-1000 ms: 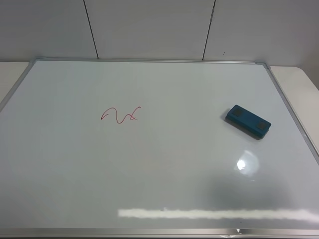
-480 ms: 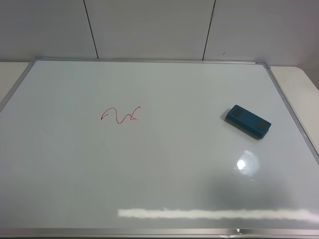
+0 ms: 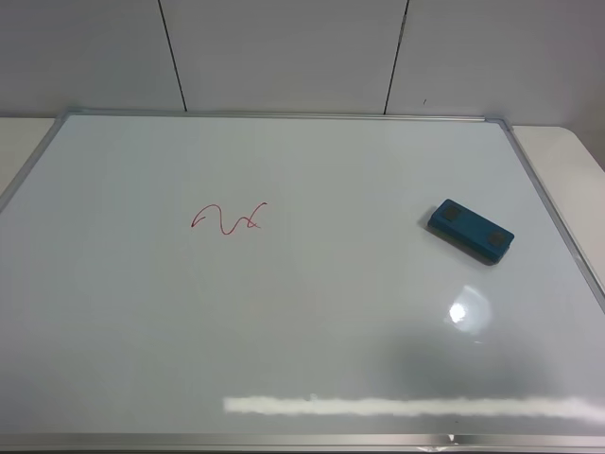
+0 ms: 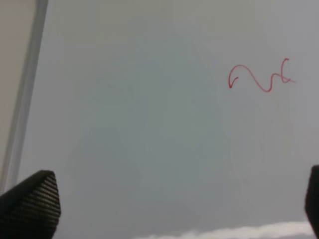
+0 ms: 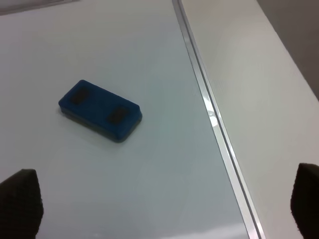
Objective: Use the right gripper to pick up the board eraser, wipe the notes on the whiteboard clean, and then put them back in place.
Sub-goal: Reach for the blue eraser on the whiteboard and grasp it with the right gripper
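The whiteboard (image 3: 312, 312) lies flat and fills most of the high view. The red scribbled notes (image 3: 229, 218) sit left of its middle and also show in the left wrist view (image 4: 259, 77). The teal board eraser (image 3: 471, 230) lies flat on the board at the right, also in the right wrist view (image 5: 99, 110). Neither arm shows in the high view. The right gripper (image 5: 164, 211) is open, its fingertips (image 5: 20, 204) wide apart, above the board and apart from the eraser. The left gripper (image 4: 172, 201) is open and empty above the board.
The board's silver frame (image 5: 214, 119) runs close to the eraser on the right, with the pale table (image 5: 259, 94) beyond it. The frame's left side (image 4: 22, 99) shows in the left wrist view. A white panelled wall (image 3: 284, 52) stands behind.
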Motion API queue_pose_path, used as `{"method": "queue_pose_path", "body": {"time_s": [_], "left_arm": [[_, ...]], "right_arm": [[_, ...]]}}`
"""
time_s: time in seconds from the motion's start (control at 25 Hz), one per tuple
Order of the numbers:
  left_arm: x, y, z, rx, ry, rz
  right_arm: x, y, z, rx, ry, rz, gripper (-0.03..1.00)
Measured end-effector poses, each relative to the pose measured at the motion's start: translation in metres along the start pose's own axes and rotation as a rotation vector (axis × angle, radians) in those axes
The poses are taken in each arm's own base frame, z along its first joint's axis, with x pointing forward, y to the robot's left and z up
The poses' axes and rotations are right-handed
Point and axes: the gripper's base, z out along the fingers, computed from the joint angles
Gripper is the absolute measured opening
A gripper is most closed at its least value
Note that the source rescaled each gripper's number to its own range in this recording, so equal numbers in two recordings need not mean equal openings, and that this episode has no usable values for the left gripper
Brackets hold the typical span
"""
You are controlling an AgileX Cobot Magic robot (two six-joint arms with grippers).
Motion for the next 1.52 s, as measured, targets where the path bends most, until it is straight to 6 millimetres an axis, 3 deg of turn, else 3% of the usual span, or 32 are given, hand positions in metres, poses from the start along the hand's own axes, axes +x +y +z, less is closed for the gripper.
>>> {"method": "queue_pose_path", "body": {"time_s": [1.0,1.24,1.52], "left_arm": [[0.0,0.0,0.0,0.0,0.0,0.0],[0.0,0.0,0.0,0.0,0.0,0.0],[0.0,0.0,0.0,0.0,0.0,0.0]], "right_arm": [[-0.002,0.005,0.001,-0.056,-0.009,0.039,1.0],[-0.029,0.008,0.012,-0.046,0.037,0.035,1.0],[-0.054,0.012,0.045,-0.04,0.149,0.017,1.0]]}}
